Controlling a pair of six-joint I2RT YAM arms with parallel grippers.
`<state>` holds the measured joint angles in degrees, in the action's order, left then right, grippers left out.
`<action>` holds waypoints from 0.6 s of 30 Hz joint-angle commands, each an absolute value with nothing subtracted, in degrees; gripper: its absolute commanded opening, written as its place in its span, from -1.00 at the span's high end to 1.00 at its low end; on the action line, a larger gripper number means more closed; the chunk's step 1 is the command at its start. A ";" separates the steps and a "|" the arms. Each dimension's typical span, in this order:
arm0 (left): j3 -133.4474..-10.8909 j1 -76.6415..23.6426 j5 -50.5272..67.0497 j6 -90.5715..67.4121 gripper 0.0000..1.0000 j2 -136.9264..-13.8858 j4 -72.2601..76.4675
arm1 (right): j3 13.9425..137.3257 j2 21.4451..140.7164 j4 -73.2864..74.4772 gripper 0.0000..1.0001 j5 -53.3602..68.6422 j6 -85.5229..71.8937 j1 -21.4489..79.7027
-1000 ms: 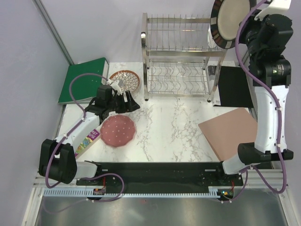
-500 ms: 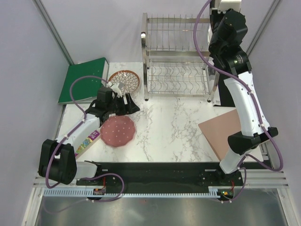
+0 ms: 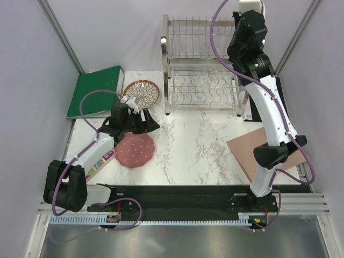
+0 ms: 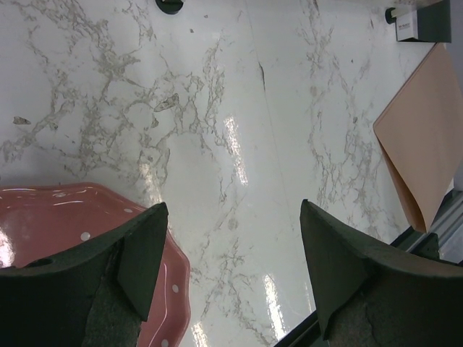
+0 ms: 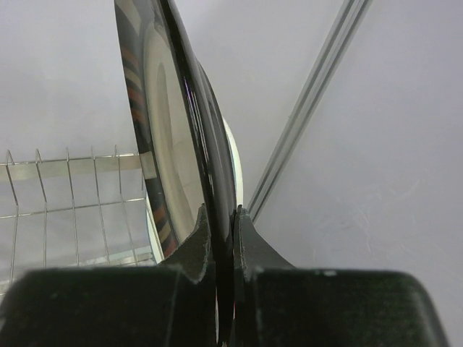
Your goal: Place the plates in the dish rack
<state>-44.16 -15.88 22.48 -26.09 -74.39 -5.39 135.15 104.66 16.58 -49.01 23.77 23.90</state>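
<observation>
Right gripper (image 5: 221, 217) clamps dark-rimmed plate (image 5: 170, 144) edge-on at dish rack (image 3: 201, 37) far-right top tier, left gripper (image 4: 231, 217) spread open at pink plate (image 4: 58, 217) far edge; risk: thin rim pinch slips or plate misses slot, clanks wires.

A: Which plate carries dots?
B: The round pink ceramic plate (image 3: 135, 150), white ones. The round brown ceramic plate (image 3: 143, 92) has white petals; the round dark-rimmed plate (image 5: 173, 144), a beige centre.
</observation>
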 commanded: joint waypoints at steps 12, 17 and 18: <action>-43.42 -16.00 19.95 -26.72 -0.63 -75.50 -1.41 | 135.88 107.40 12.22 1.00 -46.93 20.92 24.26; -43.33 -15.91 19.51 -26.81 -0.63 -76.29 -1.41 | 135.97 109.16 12.48 1.00 -47.11 20.30 23.91; -43.42 -15.91 19.51 -26.81 -0.63 -76.29 -1.32 | 136.05 109.42 12.48 1.00 -47.37 19.95 23.73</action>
